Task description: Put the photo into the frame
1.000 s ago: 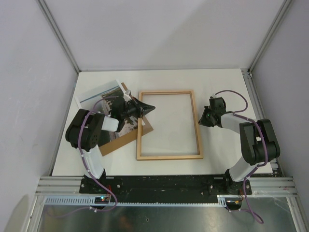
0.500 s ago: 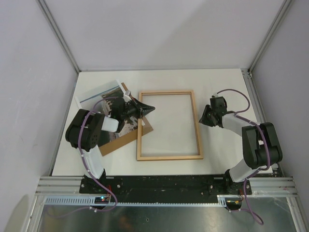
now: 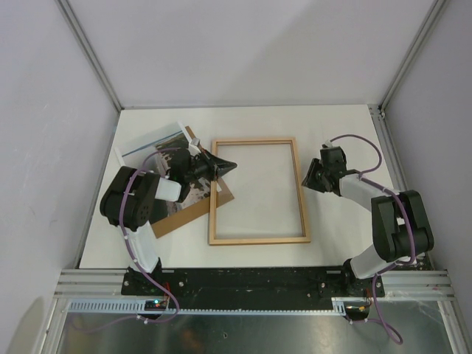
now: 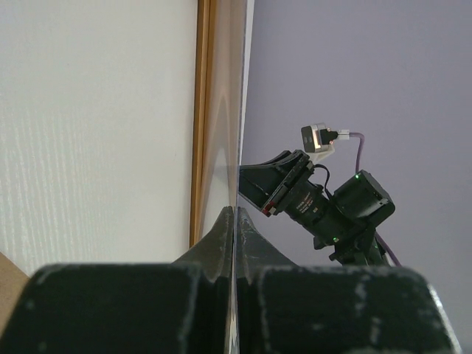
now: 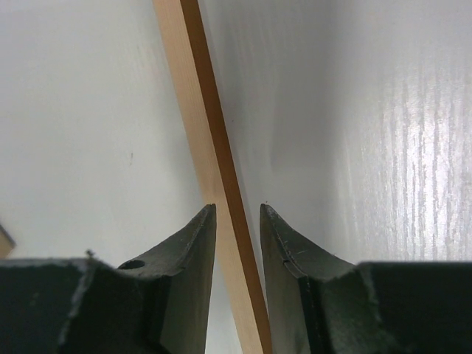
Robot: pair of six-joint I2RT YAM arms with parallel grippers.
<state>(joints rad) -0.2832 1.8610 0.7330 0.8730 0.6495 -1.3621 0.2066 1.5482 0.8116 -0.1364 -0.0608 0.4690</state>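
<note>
Glossy paper, the photo point(image 3: 151, 144), lies at the far left of the white bench point(image 3: 339, 133). Most of it is hidden under the left arm; only a pale strip and a dark patch show. A brown backing board point(image 3: 181, 215) beneath it is also partly covered, one corner reaching across the left rail of the frame point(image 3: 257, 240). The frame lies flat mid-bench, with bare bench showing through it.

The left pincer point(image 3: 232, 165) is clenched tight on the edge of a thin clear sheet, its tip hovering just inside the frame's left rail. The right pincer point(image 5: 237, 214) is released, partly apart, straddling the right rail. I cannot tell whether it touches the wood.

Only the right wrist view shows that gap. From overhead, the right pincer point(image 3: 307, 181) is a dark blur beside the rail.
</note>
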